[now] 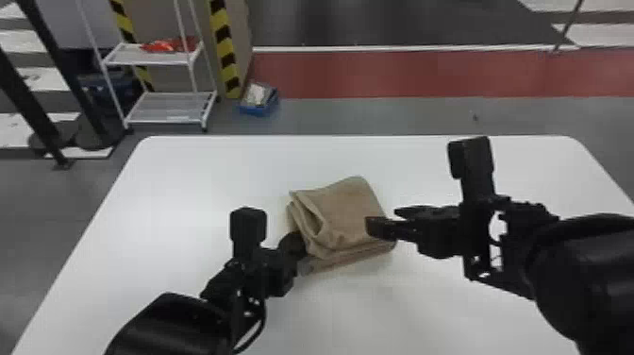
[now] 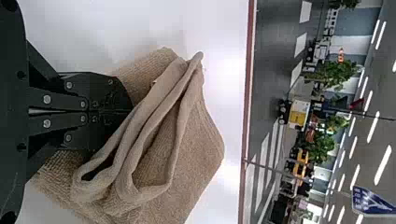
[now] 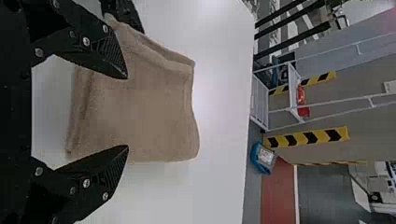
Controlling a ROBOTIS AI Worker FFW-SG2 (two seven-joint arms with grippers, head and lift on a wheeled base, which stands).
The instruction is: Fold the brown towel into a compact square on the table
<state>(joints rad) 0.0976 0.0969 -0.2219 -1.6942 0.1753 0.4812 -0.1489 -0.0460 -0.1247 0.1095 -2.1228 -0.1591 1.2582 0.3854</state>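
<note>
The brown towel [image 1: 349, 212] lies on the table as a thick folded bundle, its layers gaping at the left side. At its left edge is my left gripper [image 1: 302, 243]; in the left wrist view the left gripper [image 2: 130, 111] is closed, its tips against the looped layers of the towel [image 2: 201, 154]. Whether cloth is pinched between them is hidden. My right gripper [image 1: 379, 219] is over the towel's right side. In the right wrist view the right gripper [image 3: 127, 112] stands wide open, with the towel [image 3: 154, 107] beneath and beyond its fingers.
The white table [image 1: 188, 189] surrounds the towel, with its far edge beyond. On the floor behind stand a white rack [image 1: 160, 94] and a blue bin [image 1: 258, 99], both past the table's far left part.
</note>
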